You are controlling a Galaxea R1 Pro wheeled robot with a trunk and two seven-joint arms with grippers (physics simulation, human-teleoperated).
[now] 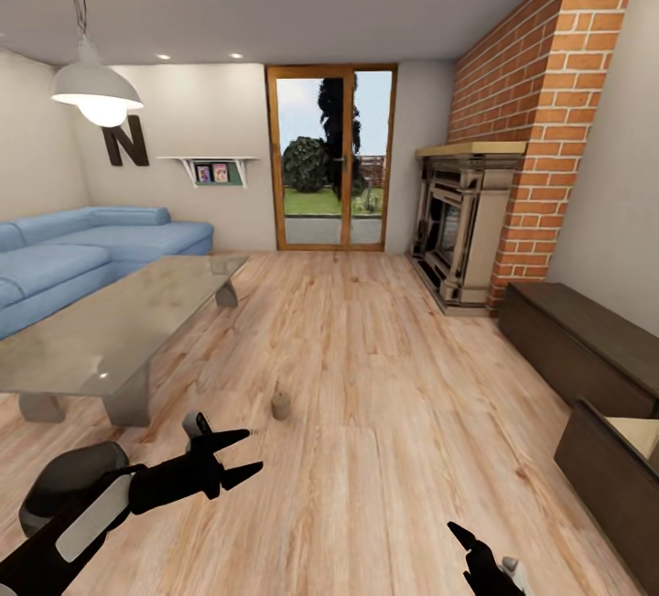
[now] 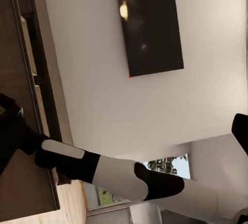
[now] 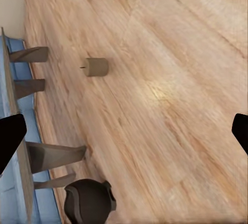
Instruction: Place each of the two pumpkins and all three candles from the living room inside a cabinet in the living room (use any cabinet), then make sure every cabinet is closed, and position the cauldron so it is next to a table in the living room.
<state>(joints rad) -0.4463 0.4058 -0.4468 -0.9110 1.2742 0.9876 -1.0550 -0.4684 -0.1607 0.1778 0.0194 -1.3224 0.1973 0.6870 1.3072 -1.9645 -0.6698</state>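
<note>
While I look down from the head camera, I see one candle (image 1: pixel 281 404) standing upright on the bare wooden floor (image 1: pixel 384 413), just off the near corner of the coffee table (image 1: pixel 119 321) and apart from its legs. My left gripper (image 1: pixel 252 452) hangs near the candle, pointing to the right, with its two fingers spread and nothing between them. My right gripper (image 1: pixel 476 555) sits low at the picture's edge; I see only part of it there, but in the right wrist view its fingertips (image 3: pixel 10 136) stand wide apart at the two sides, empty, with the candle (image 3: pixel 96 67) on the floor ahead and the table's angled legs (image 3: pixel 51 154) beside it. The dark brown cabinet (image 1: pixel 586 340) runs along the right wall past the brick fireplace (image 1: pixel 462 234); its nearest drawer (image 1: pixel 609 454) stands pulled out, showing a light inside. On the far wall I read a big dark letter "N" (image 1: pixel 125 140). A blue sofa (image 1: pixel 82 248) lies behind the table
</note>
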